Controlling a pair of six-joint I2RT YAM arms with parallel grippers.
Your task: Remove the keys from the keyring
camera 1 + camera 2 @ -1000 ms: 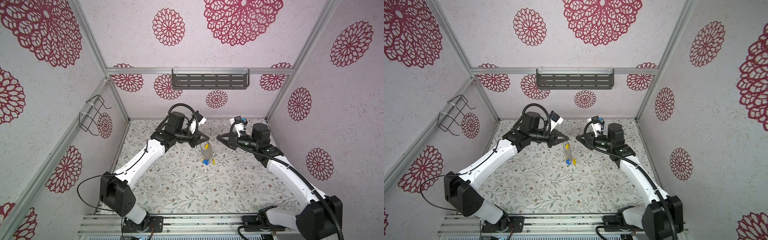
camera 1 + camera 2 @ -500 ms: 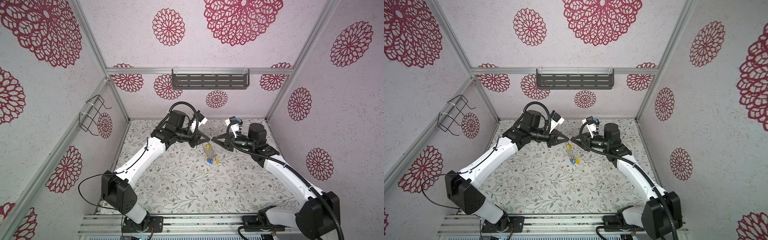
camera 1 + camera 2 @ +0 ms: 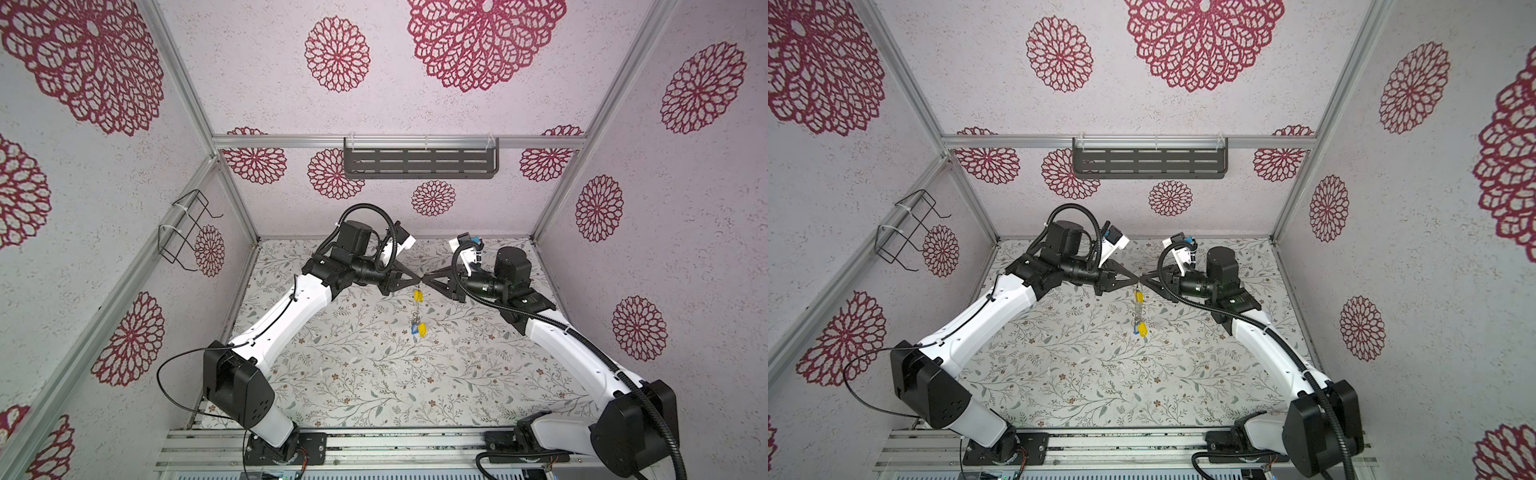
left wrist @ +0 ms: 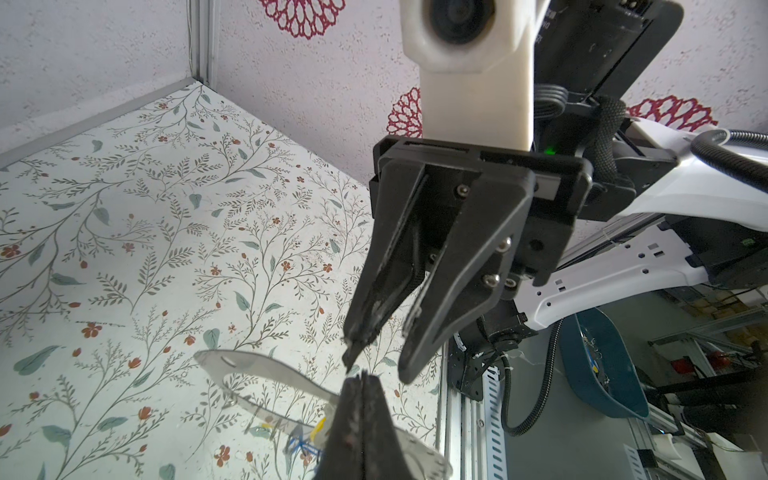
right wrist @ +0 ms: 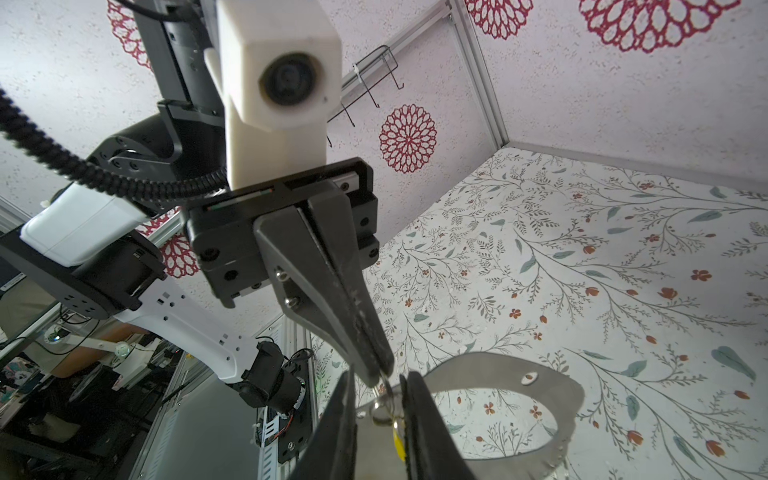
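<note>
Above floral tabletop [image 3: 365, 374], left hand [image 5: 376, 368] clamped on keyring [image 5: 540, 388], right hand [image 4: 376, 368] slightly parted around yellow key [image 5: 399, 444].

Smooth grey metal with a dull sheen on the keyring [image 5: 498, 374]; bright silvery wire on a small split ring [image 5: 374, 411]; yellow and blue plastic on the keys [image 3: 418, 296]. Matt black plastic on the left hand [image 5: 376, 372] and right hand [image 4: 379, 365], inner pads [image 4: 376, 309] rough and scuffed. Glossy white plastic on the arm shells [image 3: 286, 320], ribbed black plastic on the cable conduit [image 5: 62, 162]. Matt printed floral sheet over the tabletop [image 3: 353, 374]. Rough, stippled walls [image 3: 257, 83]; brushed aluminium frame rails [image 3: 291, 141]; matt dark metal on the far shelf [image 3: 419, 164].
</note>
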